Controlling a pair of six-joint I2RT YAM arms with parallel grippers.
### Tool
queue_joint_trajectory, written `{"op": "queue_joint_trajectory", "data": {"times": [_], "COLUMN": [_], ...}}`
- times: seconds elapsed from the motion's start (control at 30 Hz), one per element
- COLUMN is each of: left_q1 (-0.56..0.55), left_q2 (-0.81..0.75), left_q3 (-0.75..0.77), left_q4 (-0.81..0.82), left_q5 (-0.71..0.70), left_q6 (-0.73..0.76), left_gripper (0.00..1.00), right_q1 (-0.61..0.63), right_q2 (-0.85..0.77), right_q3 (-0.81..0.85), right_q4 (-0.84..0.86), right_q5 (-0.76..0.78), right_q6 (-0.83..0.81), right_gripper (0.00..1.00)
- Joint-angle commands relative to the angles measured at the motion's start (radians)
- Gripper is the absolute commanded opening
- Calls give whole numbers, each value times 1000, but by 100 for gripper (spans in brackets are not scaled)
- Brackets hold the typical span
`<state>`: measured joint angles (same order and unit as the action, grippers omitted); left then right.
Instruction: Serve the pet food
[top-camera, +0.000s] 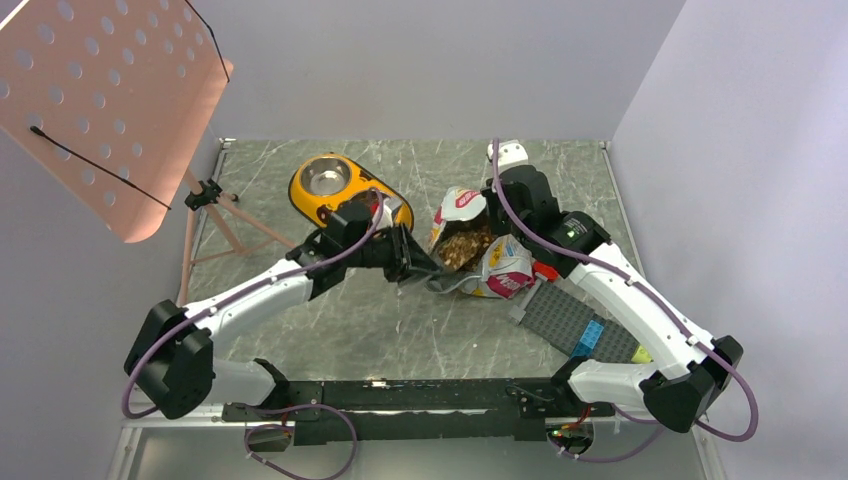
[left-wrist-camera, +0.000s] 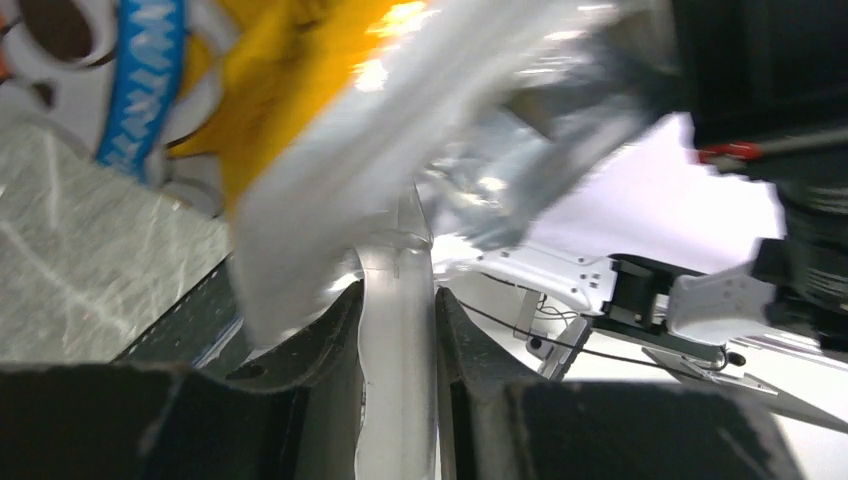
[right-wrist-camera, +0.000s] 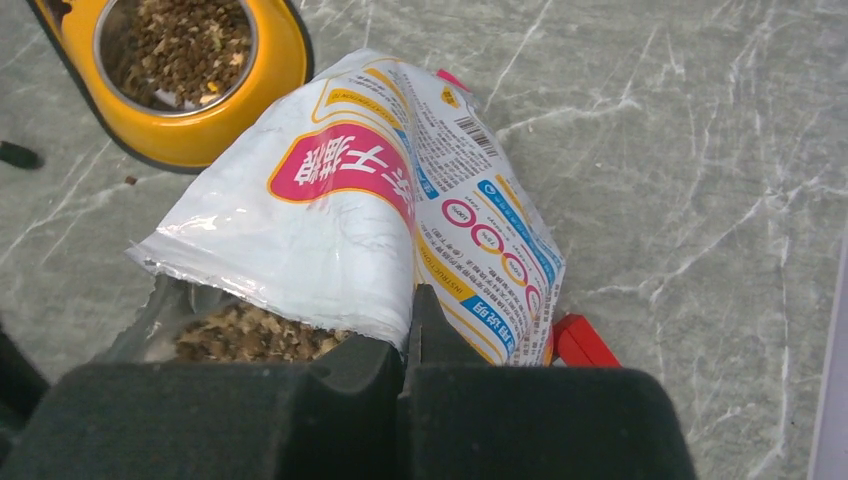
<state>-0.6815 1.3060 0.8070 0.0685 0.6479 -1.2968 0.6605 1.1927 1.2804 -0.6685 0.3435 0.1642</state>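
Note:
The pet food bag (top-camera: 478, 255), glossy white, pink and yellow, stands open in the middle of the table with brown kibble (top-camera: 465, 247) showing in its mouth. My left gripper (top-camera: 428, 270) is shut on a scoop at the bag's near-left edge; its pale handle (left-wrist-camera: 397, 330) sits pinched between the fingers. My right gripper (top-camera: 494, 198) is shut on the bag's far rim (right-wrist-camera: 400, 300), with kibble (right-wrist-camera: 250, 335) visible inside. The yellow double bowl (top-camera: 345, 190) lies left of the bag; one steel cup (right-wrist-camera: 180, 45) holds kibble, the other (top-camera: 326, 177) looks bare.
A grey baseplate (top-camera: 580, 320) with a blue brick (top-camera: 592, 335) lies at the right front, under my right arm. A red block (right-wrist-camera: 585, 345) sits beside the bag. A pink perforated music stand (top-camera: 110, 110) on a tripod (top-camera: 215, 205) stands at the left.

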Motion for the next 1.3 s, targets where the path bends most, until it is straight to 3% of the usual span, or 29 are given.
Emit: {"op": "queue_joint_trajectory", "data": {"times": [0.0, 0.13, 0.23, 0.43, 0.53, 0.73, 0.9, 1.07, 1.17, 1.27], "left_q1": [8, 7, 9, 17, 34, 36, 44, 63, 70, 68], "left_q2": [-34, 9, 10, -28, -16, -23, -20, -48, -76, 58], "left_q3": [169, 60, -93, 172, 157, -66, -75, -201, -246, -169], "left_q4": [-89, -105, 115, -157, -165, 206, 298, 573, 621, 750], "left_q5": [-16, -6, 29, -23, -11, 53, 103, 155, 109, 121], "left_q6": [103, 67, -71, 113, 123, -4, 107, 44, 43, -1], "left_gripper": [0, 0, 0, 0, 0, 0, 0, 0, 0, 0], "right_q1": [-14, -14, -13, -13, -13, -14, -15, -13, -13, -15], "right_q2": [-72, -58, -52, -60, -54, -50, -49, -48, -50, -32], "right_q3": [79, 88, 98, 90, 86, 95, 91, 100, 95, 86], "right_q4": [86, 91, 90, 87, 90, 91, 91, 87, 91, 104], "right_q5": [73, 62, 65, 71, 64, 73, 68, 77, 82, 66], "right_q6": [-4, -2, -9, -10, -5, -12, -7, -14, -15, -5], "right_gripper": [0, 0, 0, 0, 0, 0, 0, 0, 0, 0]}}
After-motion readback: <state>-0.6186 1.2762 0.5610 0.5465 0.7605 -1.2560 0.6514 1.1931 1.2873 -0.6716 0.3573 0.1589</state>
